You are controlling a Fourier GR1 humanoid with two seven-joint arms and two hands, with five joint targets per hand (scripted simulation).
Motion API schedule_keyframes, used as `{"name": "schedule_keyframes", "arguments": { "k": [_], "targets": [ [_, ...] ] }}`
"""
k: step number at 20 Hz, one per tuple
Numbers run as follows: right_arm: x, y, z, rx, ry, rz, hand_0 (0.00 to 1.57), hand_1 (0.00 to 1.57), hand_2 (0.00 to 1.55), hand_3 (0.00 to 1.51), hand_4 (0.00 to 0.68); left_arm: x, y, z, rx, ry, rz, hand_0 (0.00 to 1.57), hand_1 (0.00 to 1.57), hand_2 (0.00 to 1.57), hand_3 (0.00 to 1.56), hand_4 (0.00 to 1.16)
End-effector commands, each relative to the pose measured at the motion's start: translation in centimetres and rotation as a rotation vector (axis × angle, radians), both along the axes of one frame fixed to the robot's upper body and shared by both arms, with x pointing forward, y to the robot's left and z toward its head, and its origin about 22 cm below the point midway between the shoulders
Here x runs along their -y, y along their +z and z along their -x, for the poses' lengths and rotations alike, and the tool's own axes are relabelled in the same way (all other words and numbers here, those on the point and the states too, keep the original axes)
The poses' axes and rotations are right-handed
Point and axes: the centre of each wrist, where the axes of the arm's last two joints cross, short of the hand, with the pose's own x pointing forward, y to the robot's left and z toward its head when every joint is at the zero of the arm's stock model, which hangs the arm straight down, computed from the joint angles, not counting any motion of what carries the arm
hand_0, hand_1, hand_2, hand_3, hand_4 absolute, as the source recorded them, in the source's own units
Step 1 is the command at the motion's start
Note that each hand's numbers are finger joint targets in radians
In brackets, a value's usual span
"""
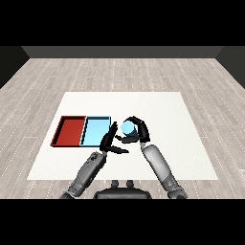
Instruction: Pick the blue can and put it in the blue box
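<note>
Right hand (136,130): curled round the blue can (127,127), fingers arched over its top, thumb below; can is gripped.
Blue can: held in right hand, just right of the light blue tray (96,131), outside its rim; whether it is lifted off the desk (162,110) cannot be told.
Left hand (108,139): fingers straight, nothing held; placed just beside the light blue tray's near right corner, close to the right hand.
Light blue tray: lying flat on desk, nothing seen inside.
Red tray (70,130): set touching the light blue tray's left side, nothing seen inside.
Desk: white, both trays carried on its left half.
Forearms: grey, entered from lower corners.
</note>
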Motion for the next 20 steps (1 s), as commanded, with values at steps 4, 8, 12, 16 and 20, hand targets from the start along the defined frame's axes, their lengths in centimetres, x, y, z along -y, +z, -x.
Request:
{"name": "schedule_keyframes", "arguments": {
  "k": [4, 8, 12, 16, 20],
  "targets": [
    [-2.9, 0.5, -0.4, 0.027, 0.03, -0.001, 1.48, 1.48, 1.47, 1.41, 0.61, 0.4, 0.7, -1.5, 0.014, -0.019, -0.001, 0.0, 0.0, 0.0, 0.0, 0.0],
    [-1.8, -0.6, -0.4, -0.002, 0.043, -0.027, 1.46, 1.46, 1.46, 1.4, 0.605, 1.1, -1.2, -1.6, 0.019, -0.008, -0.008, 0.0, 0.0, 0.0, 0.0, 0.0],
    [-2.4, -1.5, -1.0, -0.007, 0.028, -0.072, 1.45, 1.45, 1.46, 1.39, 0.613, 1.0, -1.0, -0.8, 0.002, -0.016, 0.022, 0.0, 0.0, 0.0, 0.0, 0.0],
    [-4.7, 1.3, 0.8, -0.03, 0.037, -0.104, 1.46, 1.46, 1.45, 1.39, 0.589, 2.6, -0.1, -2.3, 0.036, -0.041, 0.038, 0.0, 0.0, 0.0, 0.0, 0.0],
    [-2.8, -1.2, -0.6, -0.044, 0.058, -0.143, 1.45, 1.45, 1.45, 1.39, 0.602, 2.3, 0.4, -2.0, 0.02, -0.046, 0.046, 0.0, 0.0, 0.0, 0.0, 0.0]
  ]
}}
